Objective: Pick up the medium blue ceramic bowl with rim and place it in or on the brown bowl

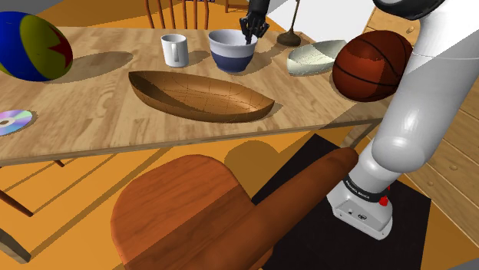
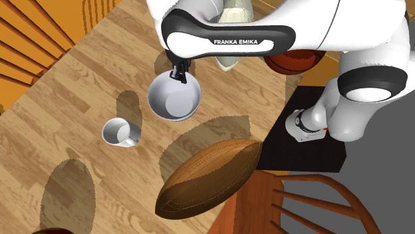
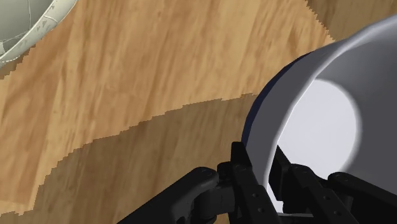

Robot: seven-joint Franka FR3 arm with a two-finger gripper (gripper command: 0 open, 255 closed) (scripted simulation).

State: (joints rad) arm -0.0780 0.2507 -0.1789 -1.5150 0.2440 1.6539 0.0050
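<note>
A blue bowl with a white band and pale inside (image 1: 232,50) stands near the far edge of the wooden table (image 1: 92,115), just behind the long brown boat-shaped bowl (image 1: 199,96). My black gripper (image 1: 250,34) comes down onto its far-right rim. In the wrist view the gripper (image 3: 267,184) has one finger inside and one outside the bowl's wall (image 3: 318,121), clasping the rim. From the second exterior view the gripper (image 2: 178,74) sits on the edge of the bowl (image 2: 174,98), with the brown bowl (image 2: 209,176) below it. I cannot tell whether the bowl has left the table.
A white mug (image 1: 174,50) stands just left of the blue bowl. A pale shell-shaped dish (image 1: 315,57) and a basketball (image 1: 372,65) lie to its right. A multicoloured ball (image 1: 31,46) and a CD (image 1: 14,120) are at the table's left; a wooden chair (image 1: 184,215) is in front.
</note>
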